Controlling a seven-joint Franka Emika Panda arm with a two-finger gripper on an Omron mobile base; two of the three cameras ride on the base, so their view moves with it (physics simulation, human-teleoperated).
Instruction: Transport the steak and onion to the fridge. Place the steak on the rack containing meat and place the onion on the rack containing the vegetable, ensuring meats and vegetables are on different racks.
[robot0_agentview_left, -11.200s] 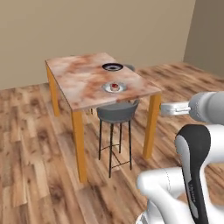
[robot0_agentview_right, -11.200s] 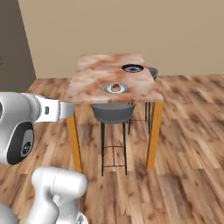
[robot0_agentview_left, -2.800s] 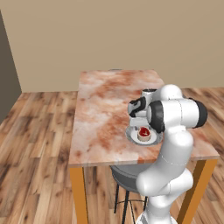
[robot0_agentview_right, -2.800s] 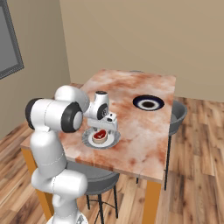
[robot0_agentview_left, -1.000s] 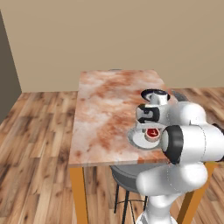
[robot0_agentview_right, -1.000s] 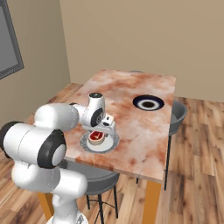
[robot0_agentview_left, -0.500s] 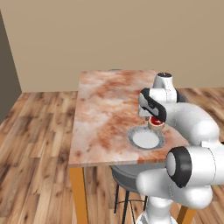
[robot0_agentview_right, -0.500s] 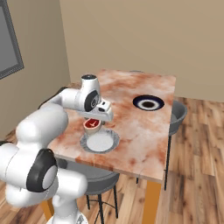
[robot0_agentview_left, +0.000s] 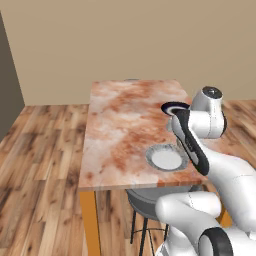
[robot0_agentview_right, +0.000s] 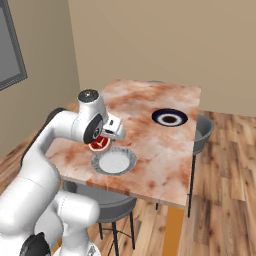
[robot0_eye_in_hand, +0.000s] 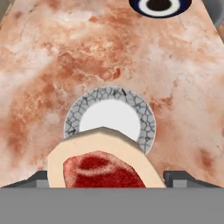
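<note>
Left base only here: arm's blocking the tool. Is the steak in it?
Observer: Yes. In the right base view the tool is shut on the steak, lifted clear of the grey-rimmed plate.
Operator: Plate bare then?
Observer: Hand view shows its white centre bare, with the steak in front of it.
Operator: What's the dark ring behind the arm?
Observer: A dark-rimmed bowl, farther along the table. I cannot tell whether it holds anything.
</note>
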